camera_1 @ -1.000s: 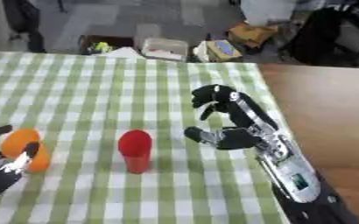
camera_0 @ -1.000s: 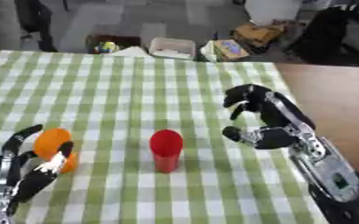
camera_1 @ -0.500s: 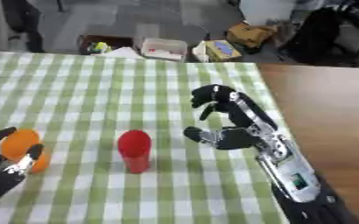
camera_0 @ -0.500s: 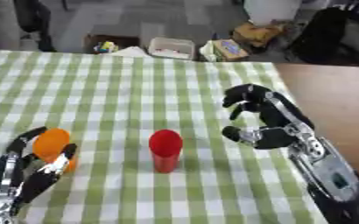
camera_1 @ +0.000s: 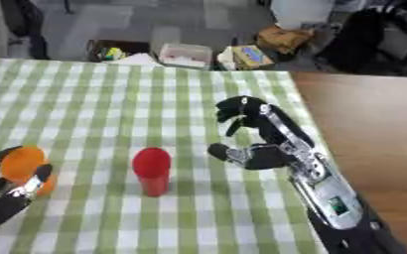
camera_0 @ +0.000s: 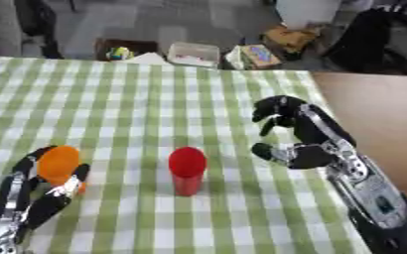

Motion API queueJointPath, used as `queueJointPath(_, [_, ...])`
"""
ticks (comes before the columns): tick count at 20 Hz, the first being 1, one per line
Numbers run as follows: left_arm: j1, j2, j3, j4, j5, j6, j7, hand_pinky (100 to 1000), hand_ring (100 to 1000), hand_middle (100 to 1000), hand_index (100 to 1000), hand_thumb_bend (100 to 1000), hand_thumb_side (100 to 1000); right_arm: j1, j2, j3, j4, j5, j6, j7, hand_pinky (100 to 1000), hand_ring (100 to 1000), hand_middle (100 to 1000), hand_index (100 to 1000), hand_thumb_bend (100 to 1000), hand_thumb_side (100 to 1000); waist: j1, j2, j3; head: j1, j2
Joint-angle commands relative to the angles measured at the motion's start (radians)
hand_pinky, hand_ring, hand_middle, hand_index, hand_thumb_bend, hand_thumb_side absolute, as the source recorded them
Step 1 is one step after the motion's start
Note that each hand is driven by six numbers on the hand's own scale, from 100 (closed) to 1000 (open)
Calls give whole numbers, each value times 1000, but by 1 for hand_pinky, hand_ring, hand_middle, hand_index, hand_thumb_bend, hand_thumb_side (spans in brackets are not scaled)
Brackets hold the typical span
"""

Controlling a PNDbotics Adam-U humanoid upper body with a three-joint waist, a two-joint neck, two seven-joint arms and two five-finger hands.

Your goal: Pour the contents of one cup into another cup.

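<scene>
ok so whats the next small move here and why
Probably close the left hand further on the orange cup: its fingers are already round it. The right hand's fingers are curved but hold nothing, and the red cup stands untouched beside it.

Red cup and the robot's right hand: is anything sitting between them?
No. Between the red cup and right hand, the left eye view shows only bare checked cloth.
</scene>
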Motion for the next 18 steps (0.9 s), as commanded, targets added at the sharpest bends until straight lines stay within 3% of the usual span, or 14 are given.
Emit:
queueJointPath(1, [-17, 9, -1, 0, 0, -2, -5, 586, 1000, 762, 794, 589, 401, -11, -7, -6, -15, -5, -1, 2, 514, 682, 629, 762, 607, 305, 3, -14, -2, -3, -3])
queueJointPath(7, [-23, 8, -7, 10, 1, -3, -15, 547, 1000, 729, 775, 536, 370, -11, -7, -6, -14, -5, -2, 2, 513, 682, 629, 761, 607, 305, 1, -14, -3, -3, -3])
queueJointPath(18, [-34, 4, -19, 21, -4, 0, -42, 474, 1000, 617, 706, 339, 278, -12, -6, -6, -13, -6, -2, 4, 512, 679, 627, 761, 607, 305, 0, -14, -4, -4, -3])
